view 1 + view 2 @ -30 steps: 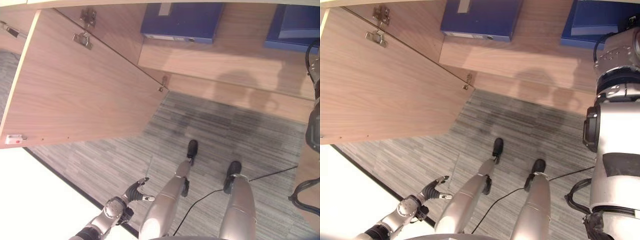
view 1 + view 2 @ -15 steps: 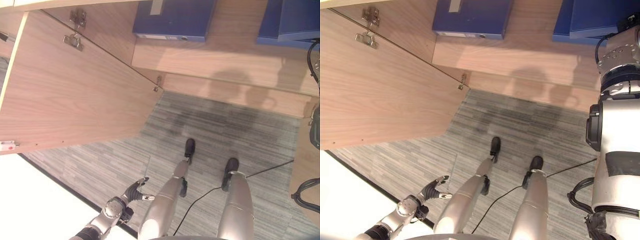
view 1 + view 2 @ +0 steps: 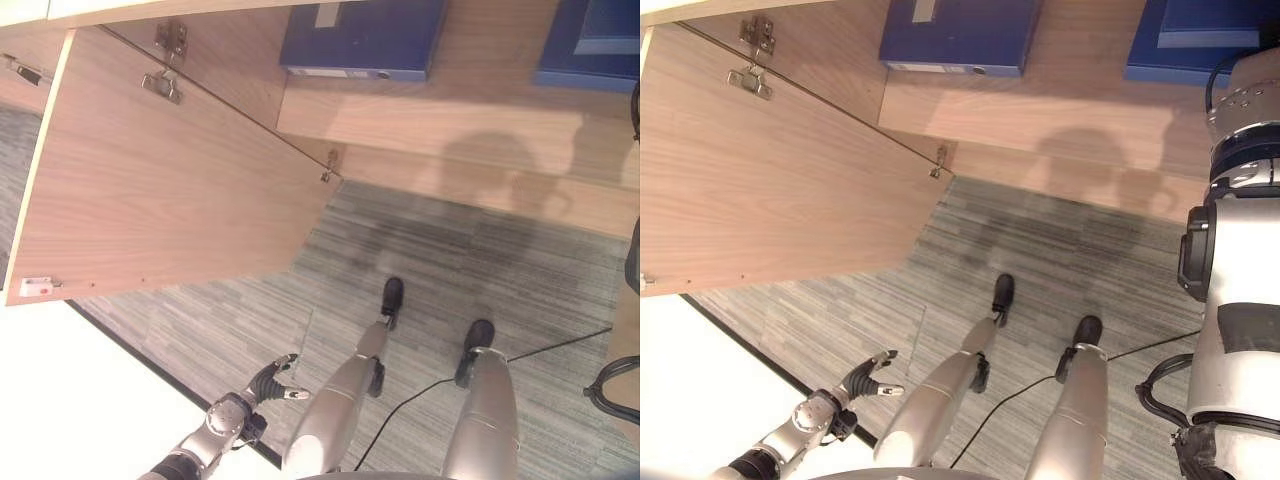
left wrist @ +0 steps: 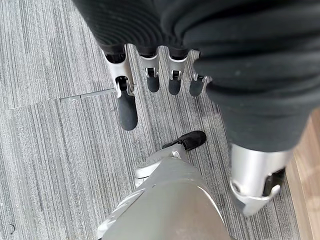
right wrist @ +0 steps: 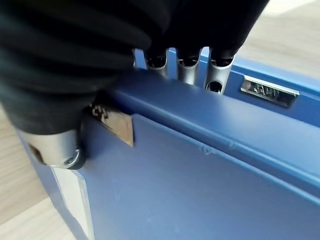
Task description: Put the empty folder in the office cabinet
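Your right hand (image 5: 65,95) is clamped on the blue folder (image 5: 200,185): the fingers (image 5: 189,70) reach over its top edge and down the far side, and the thumb presses the near face beside a small metal corner piece (image 5: 116,122). In the head views that folder (image 3: 1210,22) shows at the upper right, over the cabinet shelf (image 3: 1040,110) and on top of a second blue folder (image 3: 1180,62) lying there. You cannot tell whether it rests on that one or is held just above it. Its broad face is turned toward the wrist camera and its long edge runs along under the fingers.

Further left on the same shelf lies another blue folder (image 3: 365,40), flat, its labelled spine facing out toward you. The cabinet door (image 3: 170,190) stands swung open at the left, hinges (image 3: 165,85) showing on its inner face, and it is well clear of the folder.

Your left hand (image 3: 272,381) hangs low over the grey carpet (image 3: 450,260), fingers loosely spread and holding nothing.
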### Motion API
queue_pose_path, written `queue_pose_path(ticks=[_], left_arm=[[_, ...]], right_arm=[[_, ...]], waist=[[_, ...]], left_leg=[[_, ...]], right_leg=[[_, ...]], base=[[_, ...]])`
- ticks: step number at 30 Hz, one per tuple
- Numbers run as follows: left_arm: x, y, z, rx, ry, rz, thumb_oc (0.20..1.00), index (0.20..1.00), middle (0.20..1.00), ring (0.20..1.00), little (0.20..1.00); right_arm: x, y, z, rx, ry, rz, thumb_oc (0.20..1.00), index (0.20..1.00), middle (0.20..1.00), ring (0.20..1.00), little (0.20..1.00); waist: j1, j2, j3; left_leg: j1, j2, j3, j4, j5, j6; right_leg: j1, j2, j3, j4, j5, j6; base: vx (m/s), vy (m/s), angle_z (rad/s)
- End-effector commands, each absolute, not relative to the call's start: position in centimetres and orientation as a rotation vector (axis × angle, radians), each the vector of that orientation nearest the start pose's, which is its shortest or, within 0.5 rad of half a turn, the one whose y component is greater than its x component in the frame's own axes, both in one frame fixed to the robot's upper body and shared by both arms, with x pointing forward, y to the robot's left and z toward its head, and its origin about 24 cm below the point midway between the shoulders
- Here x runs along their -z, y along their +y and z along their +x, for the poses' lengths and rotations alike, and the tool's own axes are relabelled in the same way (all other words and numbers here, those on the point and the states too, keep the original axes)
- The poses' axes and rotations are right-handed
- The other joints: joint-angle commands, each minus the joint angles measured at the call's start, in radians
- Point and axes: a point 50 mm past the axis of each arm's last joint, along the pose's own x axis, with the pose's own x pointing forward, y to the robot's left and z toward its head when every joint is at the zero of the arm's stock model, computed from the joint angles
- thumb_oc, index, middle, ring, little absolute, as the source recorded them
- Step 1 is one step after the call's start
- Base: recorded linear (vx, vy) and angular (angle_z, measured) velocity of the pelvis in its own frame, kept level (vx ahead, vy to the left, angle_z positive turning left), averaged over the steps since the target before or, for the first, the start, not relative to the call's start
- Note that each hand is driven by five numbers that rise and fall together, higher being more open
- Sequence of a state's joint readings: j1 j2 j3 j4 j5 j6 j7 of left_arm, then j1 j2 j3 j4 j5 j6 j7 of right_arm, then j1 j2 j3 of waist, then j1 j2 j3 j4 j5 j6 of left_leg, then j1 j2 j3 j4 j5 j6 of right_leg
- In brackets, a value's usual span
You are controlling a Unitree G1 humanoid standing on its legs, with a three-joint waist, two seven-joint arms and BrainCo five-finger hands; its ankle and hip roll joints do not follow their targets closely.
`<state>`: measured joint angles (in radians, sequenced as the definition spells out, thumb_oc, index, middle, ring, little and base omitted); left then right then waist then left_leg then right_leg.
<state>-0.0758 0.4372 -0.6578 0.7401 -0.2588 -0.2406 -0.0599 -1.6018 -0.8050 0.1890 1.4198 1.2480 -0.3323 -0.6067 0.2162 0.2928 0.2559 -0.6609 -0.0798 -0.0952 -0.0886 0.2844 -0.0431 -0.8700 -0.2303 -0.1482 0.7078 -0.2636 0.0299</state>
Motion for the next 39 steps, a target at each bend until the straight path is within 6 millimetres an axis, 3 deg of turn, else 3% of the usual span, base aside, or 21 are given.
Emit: queue_pose_path(ticks=[1,9,10,12,13,14,17,18,19,20,21,22,23,24,29,30,31,35,37,38,39], left_arm=[[9.1,18.9,19.8,0.444,0.574,0.392,1.0,1.0,1.0,1.0,1.0],[8.6,19.1,20.3,0.437,0.55,0.384,1.0,1.0,1.0,1.0,1.0],[8.5,19.0,20.4,0.437,0.544,0.381,1.0,1.0,1.0,1.0,1.0],[8.5,18.9,20.4,0.44,0.541,0.384,1.0,1.0,1.0,1.0,1.0],[8.5,18.9,20.5,0.44,0.54,0.384,1.0,1.0,1.0,1.0,1.0],[8.5,18.9,20.4,0.44,0.54,0.386,1.0,1.0,1.0,1.0,1.0],[8.3,18.9,20.6,0.438,0.529,0.384,1.0,1.0,1.0,1.0,1.0],[8.3,18.7,20.6,0.443,0.526,0.38,1.0,1.0,1.0,1.0,1.0],[8.3,18.7,20.6,0.443,0.526,0.377,1.0,1.0,1.0,1.0,1.0],[8.4,18.6,20.5,0.442,0.531,0.373,1.0,1.0,1.0,1.0,1.0],[8.5,18.7,20.4,0.439,0.535,0.375,1.0,1.0,1.0,1.0,1.0],[8.5,18.7,20.4,0.439,0.536,0.375,1.0,1.0,1.0,1.0,1.0],[8.5,18.7,20.4,0.438,0.537,0.378,1.0,1.0,1.0,1.0,1.0],[8.5,18.7,20.4,0.438,0.535,0.38,1.0,1.0,1.0,1.0,1.0],[8.5,18.7,20.4,0.44,0.541,0.385,1.0,1.0,1.0,1.0,1.0],[8.7,18.7,20.3,0.441,0.55,0.389,1.0,1.0,1.0,1.0,1.0],[8.7,18.7,20.3,0.441,0.554,0.393,1.0,1.0,1.0,1.0,1.0],[8.8,18.6,20.2,0.44,0.558,0.395,1.0,1.0,1.0,1.0,1.0],[8.9,18.6,20.1,0.44,0.564,0.399,1.0,1.0,1.0,1.0,1.0],[8.9,18.6,20.1,0.439,0.566,0.402,1.0,1.0,1.0,1.0,1.0],[8.9,18.7,20.2,0.44,0.567,0.408,1.0,1.0,1.0,1.0,1.0]], right_arm=[[-43.9,-34.7,31.0,0.773,-0.917,0.788,0.2,0.2,0.2,0.2,0.2],[-42.6,-35.8,31.2,0.815,-0.879,0.8,0.2,0.2,0.2,0.2,0.2],[-42.3,-36.0,31.2,0.823,-0.868,0.797,0.2,0.2,0.2,0.2,0.2],[-41.8,-36.3,31.3,0.837,-0.855,0.799,0.2,0.2,0.2,0.2,0.2],[-41.9,-36.3,31.3,0.836,-0.857,0.799,0.2,0.2,0.2,0.2,0.2],[-41.6,-36.4,31.3,0.845,-0.849,0.797,0.2,0.2,0.2,0.2,0.2],[-41.2,-36.6,31.4,0.858,-0.831,0.789,0.2,0.2,0.2,0.2,0.2],[-41.0,-36.6,31.6,0.857,-0.819,0.782,0.2,0.2,0.2,0.2,0.2],[-40.9,-36.6,31.7,0.857,-0.813,0.78,0.385,0.385,0.385,0.385,0.385],[-40.7,-36.6,31.7,0.855,-0.805,0.774,0.736,0.736,0.736,0.736,0.736],[-40.6,-36.7,31.8,0.856,-0.798,0.771,1.0,1.0,1.0,1.0,1.0],[-40.6,-36.7,31.8,0.855,-0.796,0.77,1.0,1.0,1.0,1.0,1.0],[-40.5,-36.8,31.8,0.858,-0.788,0.767,1.0,1.0,1.0,1.0,1.0],[-40.5,-36.8,31.9,0.854,-0.782,0.764,1.0,1.0,1.0,1.0,1.0],[-39.5,-37.0,32.4,0.876,-0.702,0.752,1.0,1.0,1.0,1.0,1.0],[-39.1,-37.1,32.5,0.89,-0.674,0.752,1.0,1.0,1.0,1.0,1.0],[-39.0,-37.2,32.5,0.898,-0.665,0.753,1.0,1.0,1.0,1.0,1.0],[-38.7,-37.1,32.7,0.91,-0.638,0.771,1.0,1.0,1.0,1.0,1.0],[-38.0,-37.3,32.8,0.932,-0.605,0.771,1.0,1.0,1.0,1.0,1.0],[-37.7,-37.4,32.9,0.938,-0.587,0.769,1.0,1.0,1.0,1.0,1.0],[-37.2,-37.4,33.0,0.949,-0.564,0.766,1.0,1.0,1.0,1.0,1.0]], waist=[[0.038,-0.015,-0.012],[0.047,-0.009,-0.005],[0.048,-0.009,-0.007],[0.051,-0.005,0.003],[0.049,-0.009,-0.006],[0.052,-0.005,0.004],[0.054,-0.004,0.009],[0.052,-0.008,0.003],[0.053,-0.008,0.003],[0.054,-0.009,0.005],[0.053,-0.009,0.007],[0.052,-0.011,0.004],[0.054,-0.008,0.014],[0.051,-0.012,0.008],[0.048,-0.022,0.011],[0.048,-0.021,0.02],[0.044,-0.025,0.011],[0.04,-0.028,0.015],[0.041,-0.025,0.022],[0.037,-0.029,0.015],[0.036,-0.028,0.018]], left_leg=[[0.137,0.04,-0.006,0.02,-0.213,-0.055],[0.135,0.039,-0.034,0.007,-0.208,-0.066],[0.14,0.039,-0.041,0.002,-0.226,-0.07],[0.128,0.038,-0.047,0.003,-0.209,-0.07],[0.135,0.038,-0.049,0.001,-0.227,-0.071],[0.125,0.038,-0.05,0.003,-0.206,-0.072],[0.113,0.036,-0.055,0.001,-0.199,-0.08],[0.112,0.032,-0.061,0.001,-0.218,-0.082],[0.108,0.031,-0.063,0.001,-0.216,-0.083],[0.105,0.03,-0.064,0.001,-0.216,-0.084],[0.102,0.029,-0.065,0.001,-0.212,-0.084],[0.104,0.029,-0.066,0.001,-0.219,-0.085],[0.095,0.029,-0.066,0.001,-0.197,-0.084],[0.101,0.03,-0.066,0.001,-0.219,-0.086],[0.103,0.03,-0.07,0.001,-0.222,-0.087],[0.096,0.031,-0.072,0.001,-0.2,-0.085],[0.107,0.031,-0.073,0.001,-0.223,-0.086],[0.115,0.032,-0.075,0.001,-0.225,-0.084],[0.113,0.031,-0.073,0.001,-0.203,-0.083],[0.127,0.031,-0.074,0.001,-0.227,-0.084],[0.124,0.031,-0.073,0.001,-0.219,-0.083]], right_leg=[[0.057,-0.011,0.066,-0.234,0.145,0.127],[0.053,-0.009,0.046,-0.227,0.134,0.127],[0.054,-0.009,0.054,-0.218,0.101,0.131],[0.036,-0.011,0.042,-0.211,0.123,0.126],[0.044,-0.009,0.052,-0.209,0.094,0.13],[0.033,-0.01,0.04,-0.211,0.123,0.126],[0.015,-0.014,0.036,-0.203,0.124,0.128],[0.02,-0.012,0.043,-0.204,0.095,0.131],[0.017,-0.011,0.042,-0.202,0.094,0.131],[0.014,-0.01,0.041,-0.202,0.093,0.13],[0.009,-0.01,0.04,-0.199,0.097,0.128],[0.01,-0.01,0.042,-0.197,0.086,0.129],[-0.002,-0.013,0.03,-0.195,0.118,0.123],[0.005,-0.011,0.04,-0.191,0.085,0.128],[0.003,-0.008,0.038,-0.187,0.085,0.126],[-0.005,-0.008,0.027,-0.192,0.121,0.12],[0.005,-0.004,0.037,-0.19,0.089,0.124],[0.012,-0.005,0.038,-0.186,0.085,0.123],[0.011,-0.005,0.025,-0.193,0.123,0.118],[0.027,-0.003,0.034,-0.19,0.088,0.123],[0.026,-0.004,0.033,-0.193,0.101,0.121]], base=[[0.0,0.0,0.0],[0.0,-0.029,0.04],[-0.02,-0.035,0.07],[-0.01,-0.033,0.09],[-0.01,-0.019,0.16],[0.0,-0.015,0.26],[-0.02,-0.02,-0.05],[0.07,-0.036,-0.19],[0.08,-0.041,0.1],[-0.02,-0.016,0.11],[0.01,-0.02,0.12],[-0.09,0.01,0.07],[0.03,-0.021,0.04],[0.0,0.0,0.0],[0.01,-0.008,0.03],[0.01,0.005,-0.06],[0.01,0.003,-0.14],[0.02,0.0,-0.02],[-0.04,0.031,-0.07],[0.01,0.005,-0.12],[0.11,-0.025,0.05]])
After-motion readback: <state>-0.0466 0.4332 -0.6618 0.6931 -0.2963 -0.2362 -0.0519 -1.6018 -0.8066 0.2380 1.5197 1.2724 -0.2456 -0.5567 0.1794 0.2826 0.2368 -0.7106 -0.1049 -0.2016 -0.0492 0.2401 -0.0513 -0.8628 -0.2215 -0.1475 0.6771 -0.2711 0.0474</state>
